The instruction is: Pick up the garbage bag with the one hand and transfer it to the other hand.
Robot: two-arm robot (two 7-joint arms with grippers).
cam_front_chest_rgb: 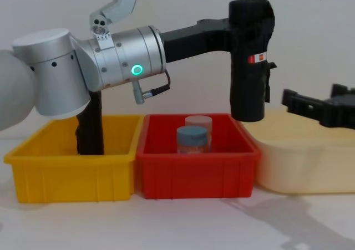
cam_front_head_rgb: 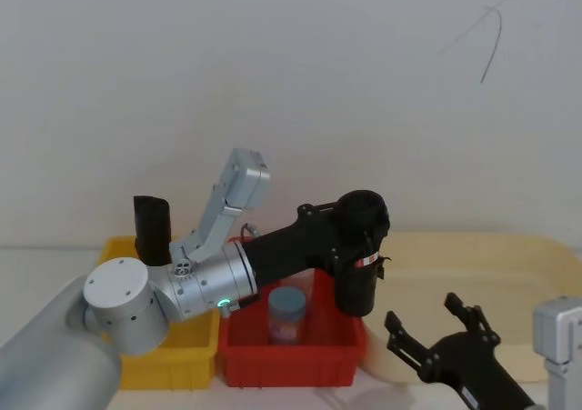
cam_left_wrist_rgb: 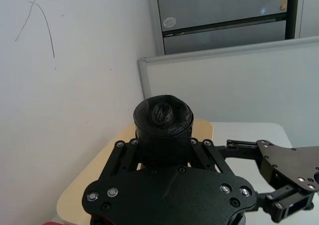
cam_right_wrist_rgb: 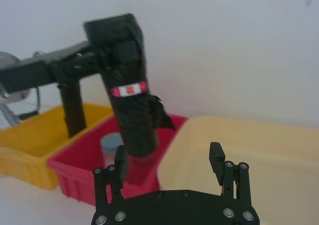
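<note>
- Label: your garbage bag [cam_front_chest_rgb: 248,61] carries a small red-orange label [cam_front_chest_rgb: 258,57] with white marks. The writing cannot be read.
- Material: a thick black cylinder of crinkled plastic, upright.
- Your left gripper [cam_front_chest_rgb: 238,28], matte black, is clamped on the roll's upper part and holds it in the air above the right end of the red plastic bin [cam_front_chest_rgb: 194,175].
- Your right gripper [cam_right_wrist_rgb: 167,157] has its fingers spread. It sits to the right of the roll without touching it, near the cream tray [cam_front_chest_rgb: 299,167].
</note>
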